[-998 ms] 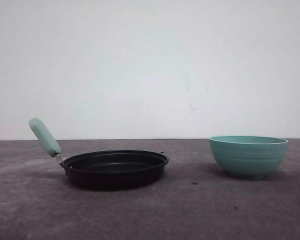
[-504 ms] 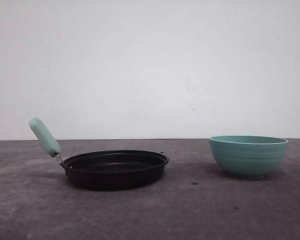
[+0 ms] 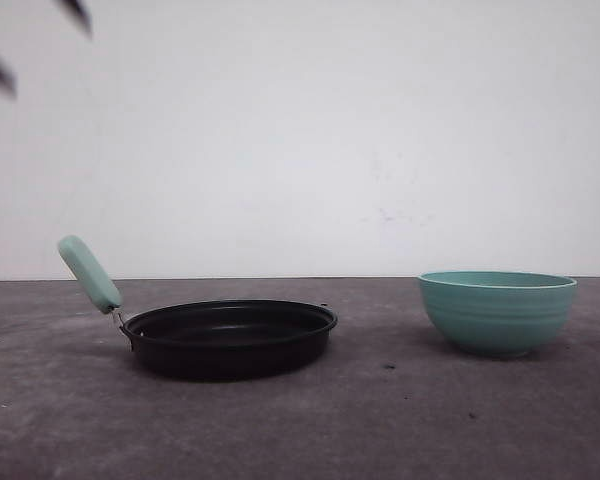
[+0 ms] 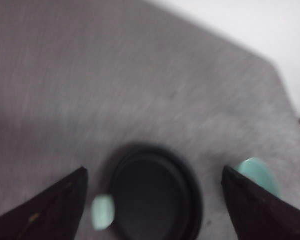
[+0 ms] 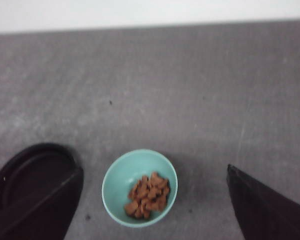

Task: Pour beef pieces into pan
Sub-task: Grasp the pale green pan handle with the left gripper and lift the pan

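Note:
The black pan [image 3: 230, 338] with its mint-green handle [image 3: 90, 273] sits left of centre on the table, with nothing in it. The beef pieces [image 5: 149, 196] lie heaped in a teal bowl [image 5: 139, 187], which stands to the right [image 3: 497, 312]. My left gripper [image 4: 153, 170] hangs open high above the pan [image 4: 155, 195], in a blurred picture. My right gripper [image 5: 154, 169] is open high over the bowl and holds nothing. From the front the bowl's wall hides the beef.
The grey table [image 3: 380, 420] runs back to a white wall [image 3: 330, 130]. Two dark blurred tips [image 3: 77, 10] show at the front view's upper left corner. Bare table lies between pan and bowl and in front of both.
Dark blurred tips have come into the upper left corner of the front view. The pan and the bowl have not moved.

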Robot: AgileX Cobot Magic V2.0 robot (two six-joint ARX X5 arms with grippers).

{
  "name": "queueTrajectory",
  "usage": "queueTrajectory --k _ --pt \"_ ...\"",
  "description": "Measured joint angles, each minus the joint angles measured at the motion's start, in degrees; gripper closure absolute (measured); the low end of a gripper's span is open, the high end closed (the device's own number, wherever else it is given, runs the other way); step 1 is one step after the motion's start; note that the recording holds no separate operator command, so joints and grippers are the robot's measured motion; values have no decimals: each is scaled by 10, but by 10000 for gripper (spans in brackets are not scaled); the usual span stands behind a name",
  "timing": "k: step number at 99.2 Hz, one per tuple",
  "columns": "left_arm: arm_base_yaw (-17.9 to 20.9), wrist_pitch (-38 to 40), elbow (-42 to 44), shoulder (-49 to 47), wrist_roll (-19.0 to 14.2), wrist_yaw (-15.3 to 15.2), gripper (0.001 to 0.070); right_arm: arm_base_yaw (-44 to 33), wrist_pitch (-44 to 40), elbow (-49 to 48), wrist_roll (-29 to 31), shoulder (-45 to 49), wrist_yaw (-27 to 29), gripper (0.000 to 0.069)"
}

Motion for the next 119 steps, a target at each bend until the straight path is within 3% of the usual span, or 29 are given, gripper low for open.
queueTrajectory --k 14,24,41,69,81,99,119 --pt "-2 90 -103 31 -83 3 190 0 -6 0 -10 0 0 121" --pt "-8 121 -130 75 -112 3 190 0 -12 0 -13 0 0 121" --pt "-24 168 -131 153 -127 20 190 0 -23 0 -13 0 0 121" --pt "-49 198 -131 238 -147 18 205 0 -52 0 -13 0 0 121" --pt "-55 204 -131 246 -150 1 326 0 -62 0 -13 0 0 121" --pt "-63 226 -131 247 -151 -14 630 0 -70 0 -13 0 0 121" --pt "-64 237 -131 245 -151 -6 650 0 -72 0 -12 6 -1 160"
